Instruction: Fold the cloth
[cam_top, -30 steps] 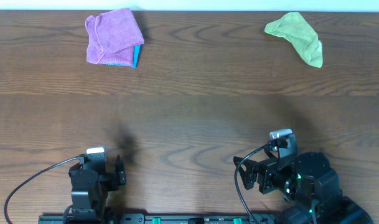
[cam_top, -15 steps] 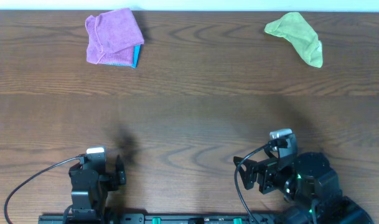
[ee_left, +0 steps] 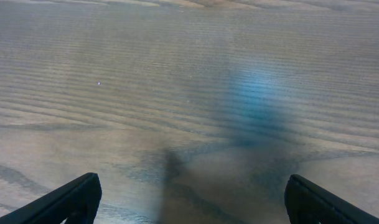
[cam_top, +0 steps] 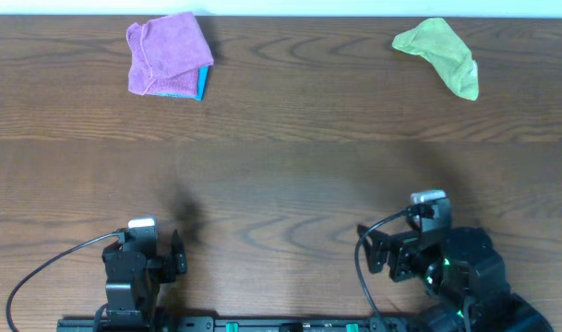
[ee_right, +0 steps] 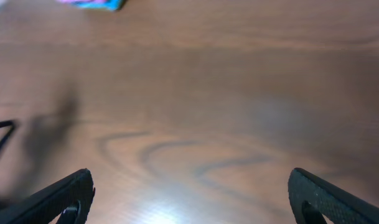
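I see the cloth (cam_top: 168,53) bunched near the far left corner of the bench (cam_top: 290,157), lying partly over something blue (cam_top: 203,83); a lime-green cloth (cam_top: 439,55) lies toward the far right corner; both arms sit at the near edge, well apart from the cloth; my left pincer (ee_left: 192,202) has its jaws spread wide over the wood, gripping nothing; my right pincer (ee_right: 190,199) is likewise spread wide and empty, the cloth only a blurred scrap at the top left of its wrist view.
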